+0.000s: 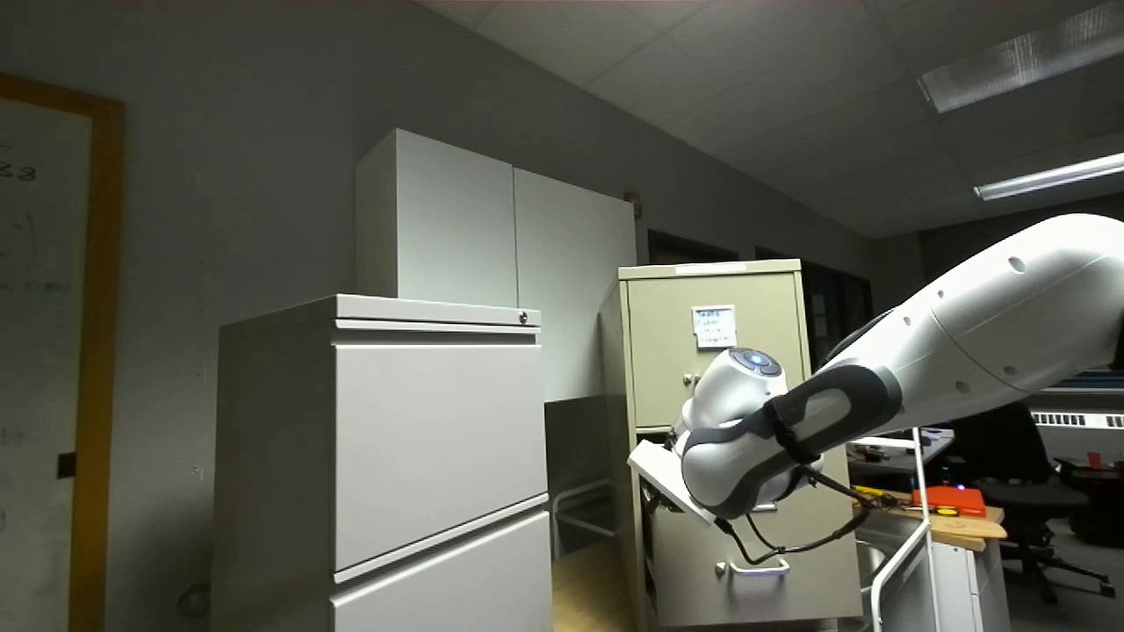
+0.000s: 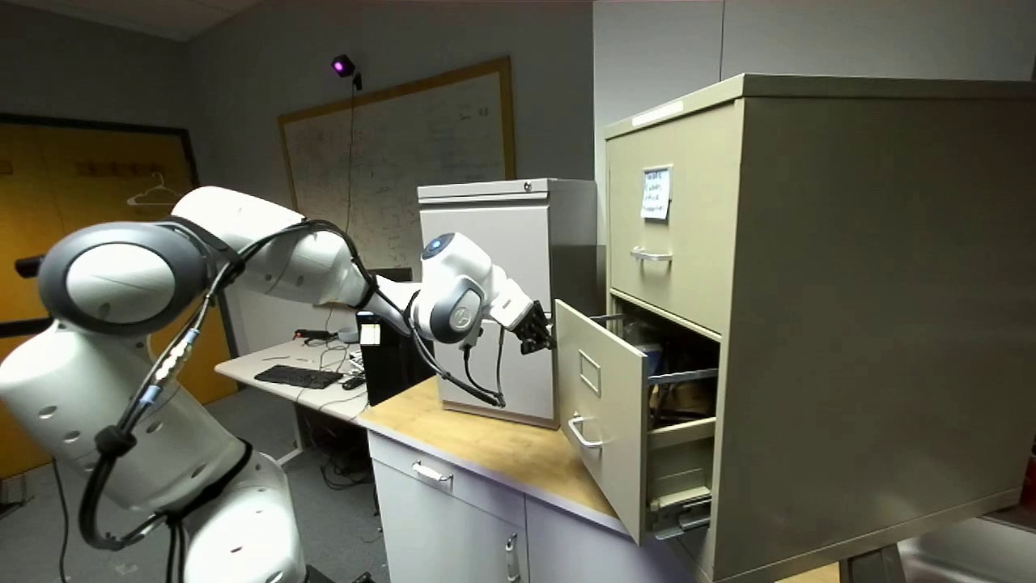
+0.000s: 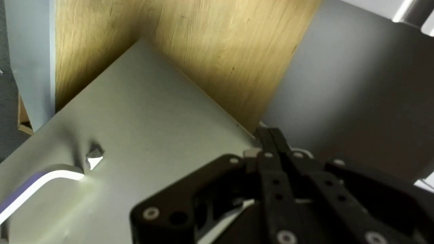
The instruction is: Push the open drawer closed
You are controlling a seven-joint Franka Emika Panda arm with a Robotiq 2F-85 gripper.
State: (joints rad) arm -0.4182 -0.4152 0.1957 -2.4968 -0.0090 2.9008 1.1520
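Observation:
The beige drawer (image 2: 603, 429) is pulled out of the beige filing cabinet (image 2: 874, 324), below its top drawer (image 2: 696, 235). Its front also shows in an exterior view (image 1: 746, 606) and in the wrist view (image 3: 145, 125). Its metal pull handle (image 2: 584, 433) sits low on the front, under a small label holder (image 2: 590, 372). My gripper (image 2: 541, 328) is at the drawer front's upper far corner; I cannot tell whether it touches. In the wrist view its fingertips (image 3: 271, 132) are together with nothing between them. In an exterior view the wrist hides the gripper.
A pale-grey cabinet (image 2: 486, 251) stands close behind the gripper on the wooden countertop (image 2: 486, 445). A wide pale-grey cabinet (image 2: 453, 518) is under the countertop. A desk (image 2: 267, 360) with a keyboard is beyond. Cables hang from the wrist.

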